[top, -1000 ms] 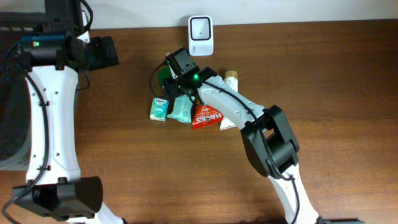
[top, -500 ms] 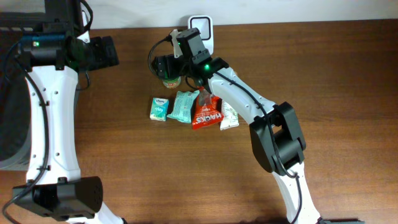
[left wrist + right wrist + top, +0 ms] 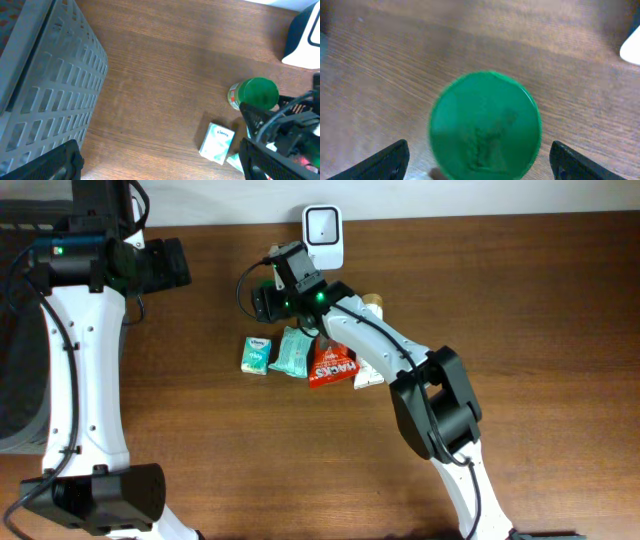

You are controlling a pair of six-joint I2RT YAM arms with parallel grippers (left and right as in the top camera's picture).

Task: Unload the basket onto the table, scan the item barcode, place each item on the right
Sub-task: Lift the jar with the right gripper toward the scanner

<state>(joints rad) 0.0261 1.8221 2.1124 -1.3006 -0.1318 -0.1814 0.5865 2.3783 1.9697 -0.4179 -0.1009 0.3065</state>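
Note:
A jar with a green lid [image 3: 486, 125] stands on the wooden table, seen from straight above and a little blurred. My right gripper [image 3: 482, 165] hangs over it, open, one dark fingertip [image 3: 380, 162] on each side with a gap to the lid. In the overhead view the right gripper [image 3: 266, 300] covers the jar, just left of and below the white scanner [image 3: 323, 225]. The left wrist view shows the jar [image 3: 255, 93] beside the right arm. My left gripper [image 3: 160, 167] is open and holds nothing, up at the far left [image 3: 165, 265].
A row of items lies below the jar: a Kleenex pack [image 3: 256, 353], a teal pack [image 3: 294, 352], a red Hacks bag [image 3: 331, 365] and a white packet [image 3: 368, 375]. A tan-capped bottle [image 3: 373, 302] stands behind them. A grey slatted basket [image 3: 45, 75] sits at the left.
My right gripper swung up from the row of items toward the scanner, then came back slightly left and down over the green-lidded jar. The left arm has not moved.

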